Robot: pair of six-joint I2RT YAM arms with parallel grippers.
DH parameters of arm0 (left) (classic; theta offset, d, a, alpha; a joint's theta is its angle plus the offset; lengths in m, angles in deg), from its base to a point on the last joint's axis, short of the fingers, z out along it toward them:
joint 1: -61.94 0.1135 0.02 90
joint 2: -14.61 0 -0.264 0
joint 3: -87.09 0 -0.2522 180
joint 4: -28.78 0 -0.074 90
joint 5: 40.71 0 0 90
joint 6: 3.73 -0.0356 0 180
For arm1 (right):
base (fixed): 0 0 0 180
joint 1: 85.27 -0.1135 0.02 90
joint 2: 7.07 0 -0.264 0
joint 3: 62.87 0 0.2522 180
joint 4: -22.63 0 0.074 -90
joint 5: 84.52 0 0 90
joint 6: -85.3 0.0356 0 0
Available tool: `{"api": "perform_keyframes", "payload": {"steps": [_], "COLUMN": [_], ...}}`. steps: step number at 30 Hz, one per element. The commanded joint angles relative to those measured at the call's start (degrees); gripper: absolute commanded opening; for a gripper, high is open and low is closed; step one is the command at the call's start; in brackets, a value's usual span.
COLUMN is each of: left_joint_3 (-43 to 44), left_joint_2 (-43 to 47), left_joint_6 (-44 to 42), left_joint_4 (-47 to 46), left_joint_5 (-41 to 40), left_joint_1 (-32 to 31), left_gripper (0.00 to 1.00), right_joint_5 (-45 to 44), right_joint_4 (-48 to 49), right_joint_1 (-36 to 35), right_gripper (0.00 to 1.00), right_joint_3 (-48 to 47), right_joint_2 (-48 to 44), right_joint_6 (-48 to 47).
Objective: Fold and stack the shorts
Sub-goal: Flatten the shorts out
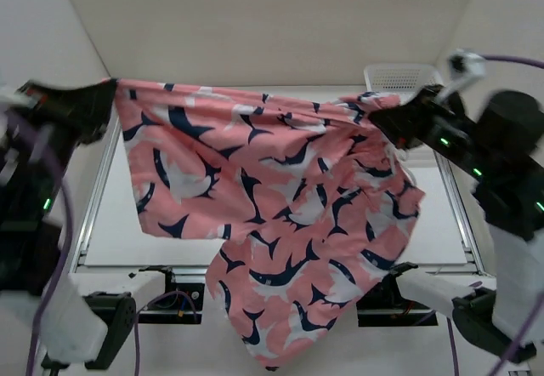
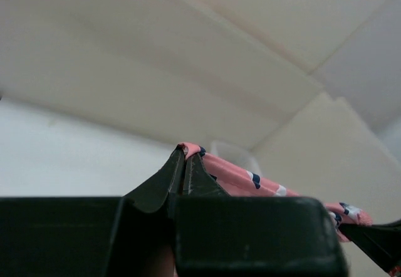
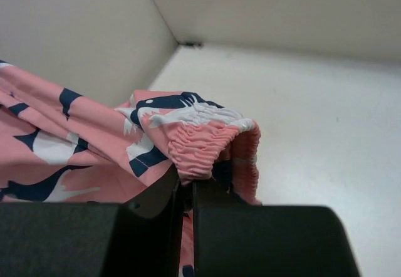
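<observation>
Your tabletop (image 1: 106,223) is the white slab inside the metal frame. Its bare surface shows to the left and right of the hanging cloth, and pale walls close in on the left, far and right sides.

The shorts (image 1: 272,197) hang in the air above it, stretched wide between your two arms. The top edge runs nearly level from left to right, with some slack folds near the right end. The left leg's hem hangs over the tabletop, and you cannot tell from above whether it touches. The longer right leg drops past the near edge, down between the two arm bases.

The white mesh basket (image 1: 399,76) sits at the far right corner, just behind the right end of the shorts and partly hidden by them.

Your right claw (image 3: 187,189) is pinched tight on the gathered elastic waistband, which bunches over its fingertips. Your left claw (image 2: 185,164) is closed on the opposite top corner, with pink fabric peeking out at its tips.
</observation>
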Motion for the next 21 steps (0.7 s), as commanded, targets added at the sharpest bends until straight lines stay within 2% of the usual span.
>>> {"api": "perform_keyframes", "payload": {"steps": [1,3,5,6,8,9,10,12,13,15,17,21], "left_joint_3": [-9.00,-13.05,-14.99,-15.61,-15.61,-13.79,-12.64,-8.52,-6.84,-2.02,0.81,6.00], "left_joint_2": [-8.53,-12.99,-16.60,-21.15,-26.27,-31.77,-34.53,-42.50,-44.90,-50.69,-53.44,-57.58], "left_joint_6": [-2.17,-3.22,-3.23,-3.75,-3.76,-4.28,-4.28,-4.28,-4.28,-4.28,-4.28,-4.28], "left_joint_4": [-2.63,-3.42,-5.18,-5.80,-5.80,-5.80,-5.80,-5.80,-5.80,-5.80,-5.80,-5.80], "left_joint_5": [-9.44,-9.97,-9.97,-10.50,-10.50,-10.50,-10.50,-8.93,-7.27,-6.72,-6.72,-5.24], "left_joint_1": [0.33,0.33,1.12,1.12,2.09,3.48,3.50,5.42,5.95,6.65,6.66,8.33], "left_gripper": [0.10,0.10,0.10,0.10,0.10,0.10,0.10,0.10,0.10,0.10,0.10,0.10], "right_joint_5": [-9.91,-9.91,-8.69,-7.81,-5.00,-3.33,-0.62,1.68,3.17,7.90,10.30,15.05], "right_joint_4": [-1.16,1.83,3.41,5.07,7.54,9.38,10.35,10.36,8.97,6.34,5.62,7.37], "right_joint_1": [0.59,1.20,2.42,3.04,4.97,5.68,6.73,7.79,8.75,9.55,10.17,11.92], "right_gripper": [0.00,0.00,0.00,0.00,0.00,0.00,0.00,0.00,0.00,0.00,0.00,0.00], "right_joint_3": [6.67,10.27,11.34,11.34,10.82,9.95,6.98,1.70,-5.20,-12.44,-20.63,-24.87], "right_joint_2": [8.25,12.04,19.59,22.40,31.28,34.35,40.91,48.15,55.40,65.08,69.96,76.38], "right_joint_6": [1.04,1.57,1.57,2.18,2.89,3.41,3.42,3.94,3.94,4.74,6.57,9.91]}}
